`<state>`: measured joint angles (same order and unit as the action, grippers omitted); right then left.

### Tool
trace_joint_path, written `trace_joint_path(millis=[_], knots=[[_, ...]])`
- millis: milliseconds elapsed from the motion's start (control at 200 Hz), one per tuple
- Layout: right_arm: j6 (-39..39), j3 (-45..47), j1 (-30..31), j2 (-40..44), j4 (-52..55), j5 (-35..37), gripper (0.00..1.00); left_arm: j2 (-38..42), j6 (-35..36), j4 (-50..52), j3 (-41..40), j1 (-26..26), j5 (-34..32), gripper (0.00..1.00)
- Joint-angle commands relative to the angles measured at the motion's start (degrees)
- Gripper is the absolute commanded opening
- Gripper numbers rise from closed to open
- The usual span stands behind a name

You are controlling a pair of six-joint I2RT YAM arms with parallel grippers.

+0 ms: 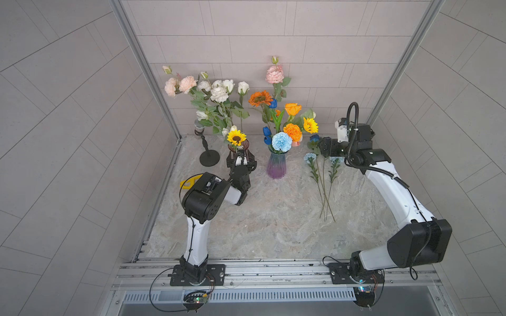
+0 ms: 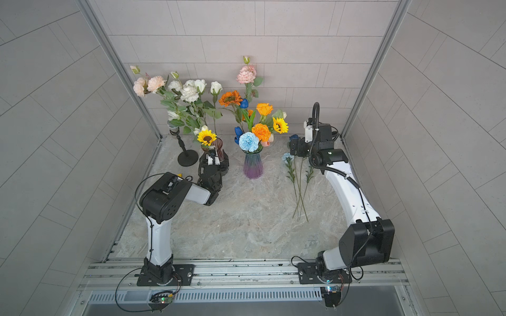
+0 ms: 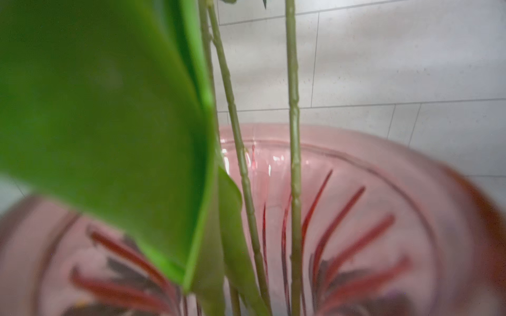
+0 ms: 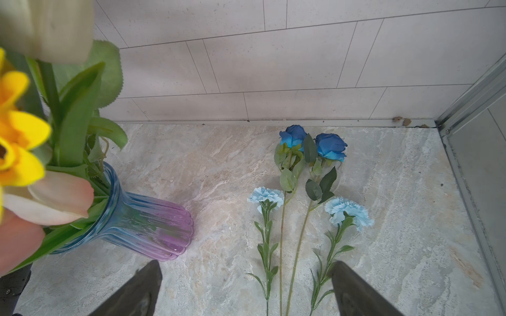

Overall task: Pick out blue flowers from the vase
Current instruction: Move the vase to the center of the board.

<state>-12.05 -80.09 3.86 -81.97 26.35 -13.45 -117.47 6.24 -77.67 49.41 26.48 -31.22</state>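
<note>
The blue-to-purple glass vase point(image 1: 276, 167) stands mid-table. It holds a pale-blue carnation point(image 1: 281, 141) and deep-blue tulip buds point(image 1: 267, 132) among orange and yellow blooms. To its right, several blue flowers lie flat on the table: two deep-blue roses point(image 4: 293, 136) and two pale-blue carnations point(image 4: 266, 194). My right gripper point(image 4: 246, 287) hangs open and empty above their stems, just right of the vase point(image 4: 153, 227). My left gripper point(image 1: 240, 158) is at the rim of a pink-brown glass vase point(image 3: 356, 153), close to its green stems point(image 3: 294, 136). Its fingers do not show in the left wrist view.
The pink-brown vase point(image 1: 242, 149) holds a sunflower point(image 1: 236, 137) plus white and peach blooms. A black stand point(image 1: 209, 159) is at the back left. A yellow object point(image 1: 188, 183) lies behind the left arm. Tiled walls close in the back and both sides.
</note>
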Motion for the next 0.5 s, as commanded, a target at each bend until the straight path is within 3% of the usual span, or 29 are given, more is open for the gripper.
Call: trace_joint_path(millis=[0,495], knots=[[0.26,0.47,0.0,2.26,-0.16,1.06,0.97,3.0,1.15,0.66,-1.86,-0.21,0.69,1.0],[0.02,0.32,-0.28,2.81,-0.07,0.93,0.97,13.68,4.31,2.0,-6.49,4.42,0.76,1.0]])
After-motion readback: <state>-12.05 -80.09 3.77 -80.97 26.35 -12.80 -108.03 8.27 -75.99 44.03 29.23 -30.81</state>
